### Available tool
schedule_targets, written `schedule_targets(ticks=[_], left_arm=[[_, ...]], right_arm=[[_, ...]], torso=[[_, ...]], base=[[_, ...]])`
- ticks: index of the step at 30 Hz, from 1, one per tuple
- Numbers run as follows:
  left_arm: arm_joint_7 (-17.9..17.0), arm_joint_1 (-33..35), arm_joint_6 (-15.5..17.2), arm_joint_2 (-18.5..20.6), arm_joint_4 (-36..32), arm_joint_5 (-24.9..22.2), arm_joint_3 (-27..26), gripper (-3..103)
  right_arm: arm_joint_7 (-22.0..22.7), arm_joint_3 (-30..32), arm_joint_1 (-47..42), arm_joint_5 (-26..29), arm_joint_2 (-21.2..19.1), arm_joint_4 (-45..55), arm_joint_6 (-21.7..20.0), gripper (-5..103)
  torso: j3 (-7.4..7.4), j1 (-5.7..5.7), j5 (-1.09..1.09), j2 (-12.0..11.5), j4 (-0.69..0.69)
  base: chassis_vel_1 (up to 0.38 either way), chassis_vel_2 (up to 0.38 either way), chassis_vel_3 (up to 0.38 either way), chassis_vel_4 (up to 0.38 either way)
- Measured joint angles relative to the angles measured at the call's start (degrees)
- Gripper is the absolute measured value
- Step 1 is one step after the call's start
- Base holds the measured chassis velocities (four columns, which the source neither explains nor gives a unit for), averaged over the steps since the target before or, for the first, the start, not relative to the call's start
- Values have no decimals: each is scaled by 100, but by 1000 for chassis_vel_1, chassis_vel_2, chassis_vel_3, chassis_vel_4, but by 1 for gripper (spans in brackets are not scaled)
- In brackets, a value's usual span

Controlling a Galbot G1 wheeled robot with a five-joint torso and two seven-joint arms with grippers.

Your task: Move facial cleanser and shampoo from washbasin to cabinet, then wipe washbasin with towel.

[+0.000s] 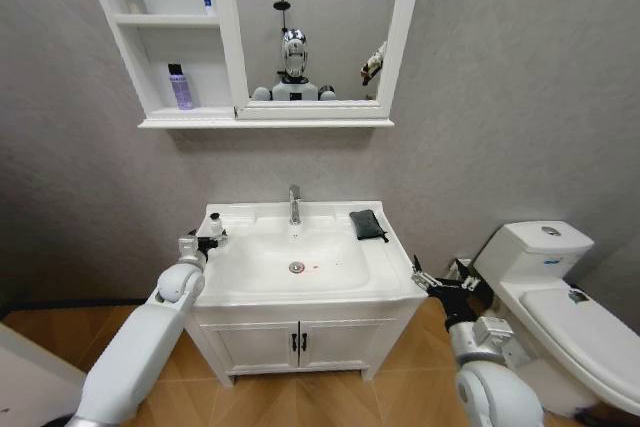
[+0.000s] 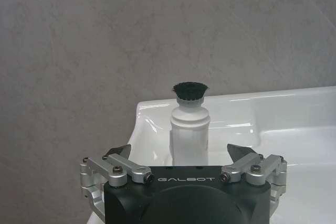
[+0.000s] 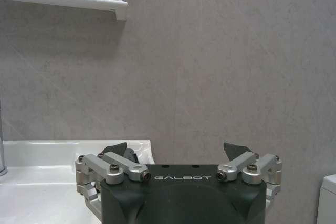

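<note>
**Left hand lined up on the white bottle at the basin's corner**

The left hand [image 2: 181, 158] sits at the back left corner of the white rectangular ceramic washbasin [image 1: 340, 282], its fingers spread wide with a small white plastic bottle with a black cap [image 2: 189, 132] standing upright between them, not yet pinched. Just beyond the bottle rises the grey wall. The bottle looks light and stiff, but its smooth sides and the glossy ceramic under it may let it slip or tip; the straight lower body seems the safest place to take hold, below the narrowing shoulder and cap.

Farther off, up on the wall, the white wall-hung cabinet with open shelves [image 1: 160, 19] already carries a purple bottle with a black cap [image 1: 180, 87] on its lower shelf. Across the bowl, past the chrome tap [image 1: 294, 203], the small dark folded towel [image 1: 367, 224] lies flat on the rim.

The right hand [image 1: 437, 282] hangs beside the basin's front right corner, fingers spread, holding nothing.
</note>
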Motion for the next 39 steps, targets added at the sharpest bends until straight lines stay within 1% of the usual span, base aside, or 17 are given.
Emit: schedule_targets(ticks=[3, 4, 6, 8, 10, 17, 19, 23, 26, 29, 30, 32, 33, 35, 36, 38, 39], left_arm=[[80, -73, -12, -54, 106, 50, 49, 97], [98, -122, -20, -102, 205, 96, 73, 88], [99, -156, -28, -134, 280, 136, 77, 83], [99, -171, -30, -146, 314, 156, 78, 83], [100, -198, -30, -162, 377, 191, 76, 71], [155, -275, -47, -184, 489, 241, 62, 50], [185, -287, -51, -202, 501, 247, 41, 39], [143, -226, -48, -190, 280, 202, -23, 31], [-127, -136, 108, -79, -244, -86, -107, 31], [-785, -203, 774, 384, -1447, -1113, -163, 31], [-785, -203, 774, 384, -1447, -1113, -163, 31], [-1174, -567, 1184, 877, -2135, -1811, -155, 31], [-1174, -567, 1184, 877, -2135, -1811, -155, 31], [-1503, -1412, 1566, 1407, -2487, -2796, -7, 31], [-1503, -1412, 1566, 1407, -2487, -2796, -7, 31], [-1589, -2398, 1765, 1658, -2456, -3468, 325, 31], [-1589, -2398, 1765, 1658, -2456, -3468, 325, 31]], right_arm=[[4, 10, -1, -1, 0, 0, 0, 100], [5, 17, -5, -1, 0, 2, 0, 100], [6, 24, -5, -1, 1, 3, -1, 100], [7, 28, -5, -1, 1, 3, -1, 100], [10, 37, -6, -1, 1, 4, -1, 100], [14, 35, -21, -10, 16, 4, -1, 100], [16, 26, -30, -19, 24, 6, -1, 100], [19, 24, -30, -21, 16, 8, -1, 100], [23, 18, -13, -22, -3, 5, -7, 100], [22, -47, 29, -38, -18, -17, -21, 100], [22, -47, 29, -38, -18, -17, -21, 100], [22, -94, 48, -51, -10, -29, -36, 100], [22, -94, 48, -51, -10, -29, -36, 100], [7, -141, 41, -91, 7, -55, -36, 100], [7, -141, 41, -91, 7, -55, -36, 100], [-1, -158, 32, -103, 15, -56, -33, 100], [-1, -158, 32, -103, 15, -56, -33, 100]], torso=[[0, 0, 0, 0, 0], [0, 0, 0, 0, 0], [0, 0, 0, 0, 0], [0, 0, 0, 0, 0], [0, 0, 0, 0, 0], [0, 0, 0, 0, 0], [0, 0, 0, 0, 0], [1, 0, -2, 0, 0], [1, 0, -2, -1, 1], [0, 0, -1, 0, 1], [0, 0, -1, 0, 1], [-1, -1, 1, 0, 2], [-1, -1, 1, 0, 2], [0, 0, -2, 0, 3], [0, 0, -2, 0, 3], [-1, -1, 1, 0, 2], [-1, -1, 1, 0, 2]], base=[[0, 0, 0, 0], [0, 0, 0, 0], [0, 0, 0, 0], [0, 0, 0, 0], [0, 0, 0, 0], [0, 0, 0, 0], [0, 0, 0, 0], [0, 0, 0, 0], [0, 0, 0, 0], [0, 0, 0, 0], [0, 0, 0, 0], [0, 0, 0, 0], [0, 0, 0, 0], [0, 0, 0, 0], [0, 0, 0, 0], [0, 0, 0, 0], [0, 0, 0, 0]])
